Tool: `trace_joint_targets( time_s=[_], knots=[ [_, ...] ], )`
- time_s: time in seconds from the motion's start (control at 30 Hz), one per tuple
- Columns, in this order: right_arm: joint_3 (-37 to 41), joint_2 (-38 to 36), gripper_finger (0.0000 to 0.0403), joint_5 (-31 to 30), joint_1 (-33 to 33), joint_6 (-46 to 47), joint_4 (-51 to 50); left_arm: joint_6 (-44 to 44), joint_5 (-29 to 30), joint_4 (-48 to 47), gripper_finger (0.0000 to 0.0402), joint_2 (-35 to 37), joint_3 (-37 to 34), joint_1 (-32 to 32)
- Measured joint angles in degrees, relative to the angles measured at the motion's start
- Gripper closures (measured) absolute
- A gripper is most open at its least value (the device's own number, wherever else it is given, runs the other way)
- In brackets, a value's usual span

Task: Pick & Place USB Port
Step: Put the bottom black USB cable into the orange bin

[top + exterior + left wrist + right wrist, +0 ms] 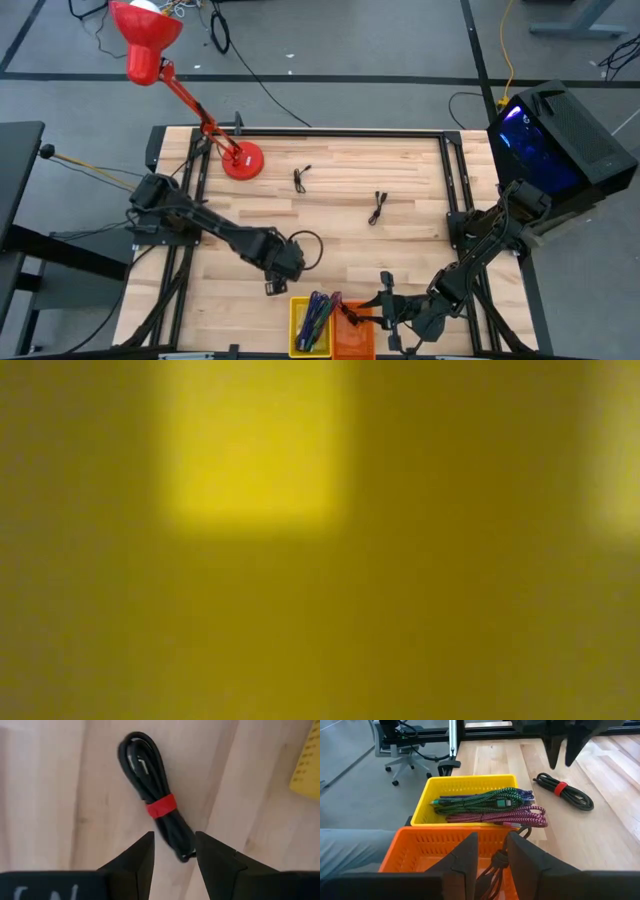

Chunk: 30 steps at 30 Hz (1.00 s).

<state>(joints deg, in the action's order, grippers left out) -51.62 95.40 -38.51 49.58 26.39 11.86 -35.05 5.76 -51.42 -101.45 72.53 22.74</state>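
A black coiled USB cable (150, 780) with a red tie (161, 806) lies flat on the wooden table (400, 170), left of the baskets. My left gripper (174, 851) hangs open just above it, pointing down, its fingers on either side of the coil's near end without touching. My right gripper (493, 852) is over the orange basket (427, 851) at the table's near edge, open, with another black cable (496, 862) beyond its fingers. Beside it, the yellow basket (465, 784) holds several green and purple braided cables (490, 802). The low view shows only a yellow blur. My right gripper holds nothing between its two fingers, coming in at a shallow downward slant from the table's right. The cable lies loose in the orange basket, and a loop (525, 832) stands out to one side. Part of it is hidden by the fingers.
Two more small black cables (301, 180) (378, 207) lie on the far half of the table. A red desk lamp stands with its base (243, 160) at the far left. A dark computer case (555, 135) sits off the table's right edge.
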Motion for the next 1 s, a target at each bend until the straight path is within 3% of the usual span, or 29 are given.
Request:
trace_joint_targets(
  time_s=[0.33, 0.7, 0.9, 1.0],
  knots=[
    [0.0, -0.01, 0.0298, -0.01, 0.0, -0.07, 0.02, -7.95, -1.93, 7.47, 0.0259, 0.09, -5.45, 0.74],
    [0.0, -0.01, 0.0298, -0.86, 0.0, -1.01, 0.05, -11.09, -2.22, 15.25, 0.0259, 0.17, -11.14, 0.2],
    [0.04, -2.57, 0.0298, -3.91, -0.37, -6.49, 0.02, -12.6, -1.04, 20.58, 0.0261, 0.37, -14.85, 0.2],
    [0.04, -5.41, 0.0298, -4.63, -1.0, -10.09, 0.05, -13.2, 1.66, 21.2, 0.0284, 0.44, -15.72, 0.33]
  ],
)
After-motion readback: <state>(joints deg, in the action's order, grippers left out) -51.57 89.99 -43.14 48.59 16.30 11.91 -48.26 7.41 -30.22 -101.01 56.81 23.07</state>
